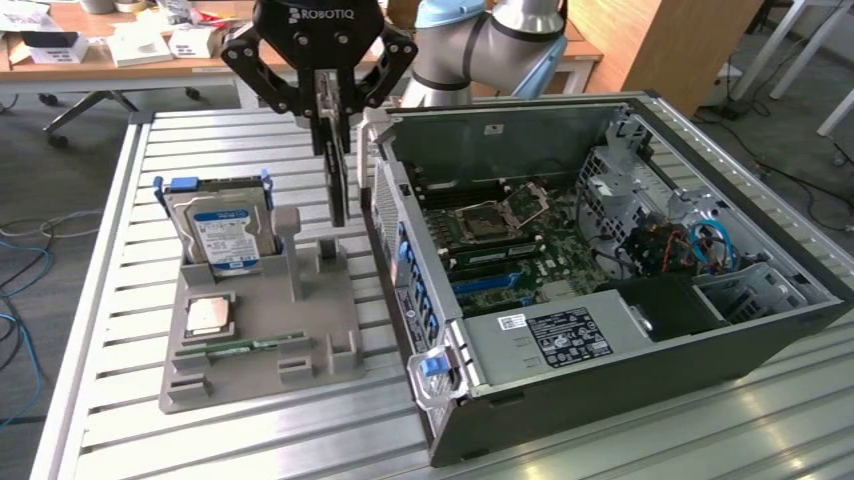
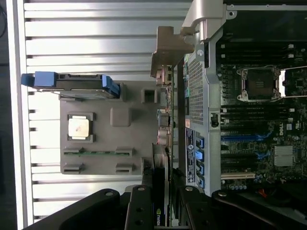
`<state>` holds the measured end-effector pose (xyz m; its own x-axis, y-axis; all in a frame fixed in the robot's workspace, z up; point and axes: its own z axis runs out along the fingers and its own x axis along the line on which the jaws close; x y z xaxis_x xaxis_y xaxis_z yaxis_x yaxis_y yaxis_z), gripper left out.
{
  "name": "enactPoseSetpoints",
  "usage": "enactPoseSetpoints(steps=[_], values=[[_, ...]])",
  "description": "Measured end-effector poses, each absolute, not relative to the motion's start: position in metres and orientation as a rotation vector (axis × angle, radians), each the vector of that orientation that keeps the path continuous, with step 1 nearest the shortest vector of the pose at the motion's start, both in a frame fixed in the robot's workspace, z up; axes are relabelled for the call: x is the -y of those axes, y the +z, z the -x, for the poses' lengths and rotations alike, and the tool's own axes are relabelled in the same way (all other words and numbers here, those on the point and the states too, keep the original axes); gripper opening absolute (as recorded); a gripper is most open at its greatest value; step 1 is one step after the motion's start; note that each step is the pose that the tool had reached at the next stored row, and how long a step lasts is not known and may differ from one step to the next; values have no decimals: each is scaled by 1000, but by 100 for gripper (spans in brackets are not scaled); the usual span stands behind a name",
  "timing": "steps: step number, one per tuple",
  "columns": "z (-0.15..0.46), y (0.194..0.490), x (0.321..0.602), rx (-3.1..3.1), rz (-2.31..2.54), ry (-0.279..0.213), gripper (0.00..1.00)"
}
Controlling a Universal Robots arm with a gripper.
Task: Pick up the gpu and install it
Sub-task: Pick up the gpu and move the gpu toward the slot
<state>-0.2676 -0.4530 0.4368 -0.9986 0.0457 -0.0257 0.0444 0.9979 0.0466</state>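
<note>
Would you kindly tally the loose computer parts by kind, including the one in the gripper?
gpu, in the gripper: 1
hard drive: 1
processor chip: 1
memory stick: 1
Total: 4

worktop: ribbed silver aluminium slats, glare on the near edge
floor: dark grey, plain
back, exterior view's left: wooden desk carrying white boxes and papers; chair base with castors under it
back, exterior view's right: wooden cabinet panel, white furniture legs beside it
cabling: blue cable looped on floor at left, dark leads at right
</note>
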Motion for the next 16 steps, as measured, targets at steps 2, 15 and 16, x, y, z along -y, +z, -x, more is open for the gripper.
enactPoseSetpoints(steps=[2, 15, 16], values=[[261, 437, 453, -3113, -70, 72, 27], [203, 437, 453, -3113, -70, 77, 27], [199, 437, 453, -3113, -71, 78, 27]])
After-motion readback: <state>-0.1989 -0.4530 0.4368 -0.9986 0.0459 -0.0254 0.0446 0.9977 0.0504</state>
